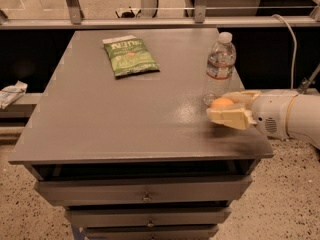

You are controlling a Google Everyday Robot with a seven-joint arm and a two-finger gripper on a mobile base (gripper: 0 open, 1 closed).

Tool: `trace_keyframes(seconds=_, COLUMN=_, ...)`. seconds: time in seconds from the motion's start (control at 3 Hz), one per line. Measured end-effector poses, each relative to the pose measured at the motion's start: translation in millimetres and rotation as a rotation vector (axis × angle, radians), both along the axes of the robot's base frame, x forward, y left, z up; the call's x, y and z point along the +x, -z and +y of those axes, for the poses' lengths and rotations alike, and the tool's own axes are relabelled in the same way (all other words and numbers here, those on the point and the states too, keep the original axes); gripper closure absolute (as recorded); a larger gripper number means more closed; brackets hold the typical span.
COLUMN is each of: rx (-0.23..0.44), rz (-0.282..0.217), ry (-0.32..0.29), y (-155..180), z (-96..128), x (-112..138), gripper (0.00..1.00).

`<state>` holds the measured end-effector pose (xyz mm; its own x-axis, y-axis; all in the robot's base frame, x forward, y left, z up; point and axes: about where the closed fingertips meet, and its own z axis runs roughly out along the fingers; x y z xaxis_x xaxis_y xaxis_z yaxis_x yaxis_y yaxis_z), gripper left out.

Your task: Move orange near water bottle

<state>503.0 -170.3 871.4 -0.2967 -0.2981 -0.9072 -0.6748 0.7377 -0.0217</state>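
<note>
The orange (221, 103) is a small round fruit between the cream fingers of my gripper (225, 108), which reaches in from the right over the grey table top (125, 109). The gripper is opening around the orange, low over the table near its right edge. The water bottle (219, 68), clear with a white cap and a white-and-red label, stands upright just behind and slightly left of the orange, a few centimetres away.
A flat green snack bag (130, 56) lies at the back left of the table. The table is a drawer cabinet with drawer fronts (145, 189) below. A white cable (291, 39) hangs at the right. A crumpled white item (11, 93) lies on the left ledge.
</note>
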Motion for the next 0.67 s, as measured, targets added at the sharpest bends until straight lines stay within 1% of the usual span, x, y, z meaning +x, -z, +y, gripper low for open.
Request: trace_keyframes(seconds=0.67, rx=0.006, rz=-0.023, ry=0.046, y=8.1, z=-13.0, x=12.2, gripper=0.40)
